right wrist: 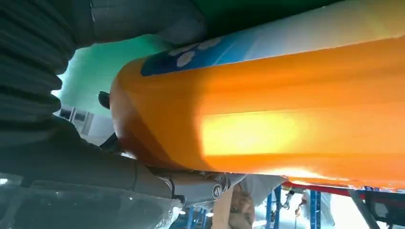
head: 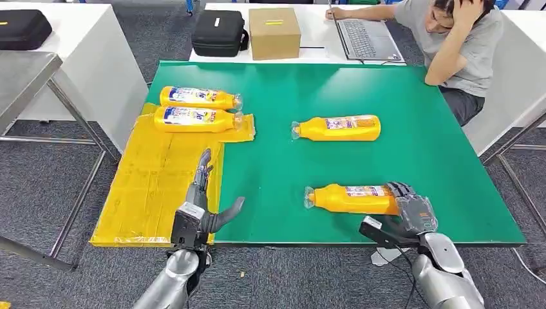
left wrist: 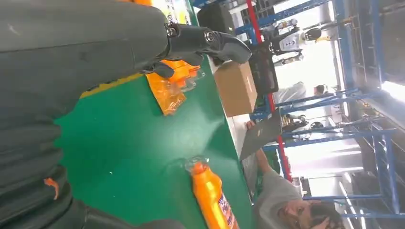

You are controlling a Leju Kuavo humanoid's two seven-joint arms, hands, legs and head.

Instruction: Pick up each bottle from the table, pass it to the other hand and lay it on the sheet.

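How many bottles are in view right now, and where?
4. Two lie on the yellow sheet: far, near. One lies mid-table on the green mat; one at the near edge, in the right hand.

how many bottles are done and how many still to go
Done: two orange bottles lie on the yellow sheet. In hand: the right hand wraps the base of the near bottle, which lies on the green table; no handover yet. The left hand hovers open over the sheet's edge. Left: that bottle's pass and placing, then the far bottle.
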